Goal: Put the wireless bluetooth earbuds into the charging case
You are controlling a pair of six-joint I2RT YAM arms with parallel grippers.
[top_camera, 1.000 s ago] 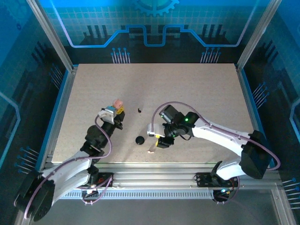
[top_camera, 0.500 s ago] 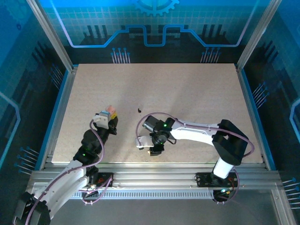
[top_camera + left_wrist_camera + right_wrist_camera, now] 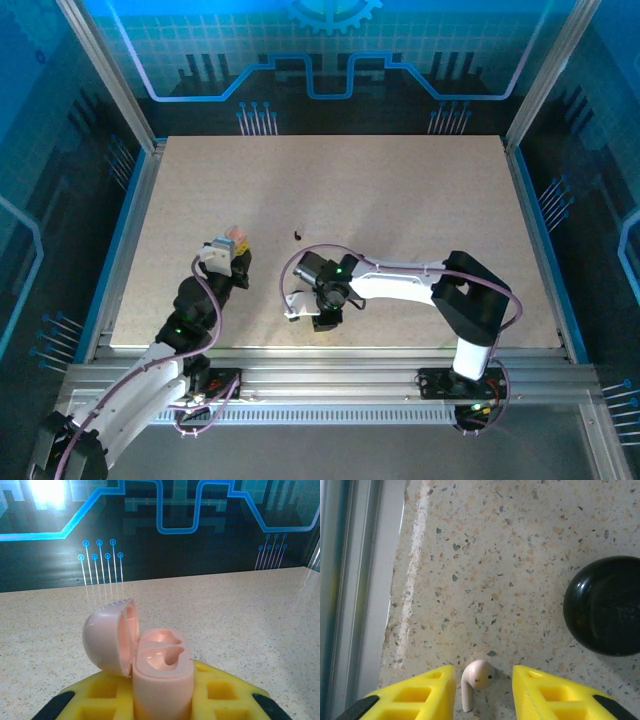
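Right jaws apart, straddling whitish earbud [image 3: 476, 676] on desk [image 3: 520, 555] near front edge. Left jaws clamped on open pink case [image 3: 160, 665]. My worry: tiny bud, lopsided pinch flicks it off edge.

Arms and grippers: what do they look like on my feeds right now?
The left arm and right arm have white links, black joints, green status lights and looping lilac cables. The left gripper and right gripper have yellow plastic fingers with square moulded pockets and black ends.
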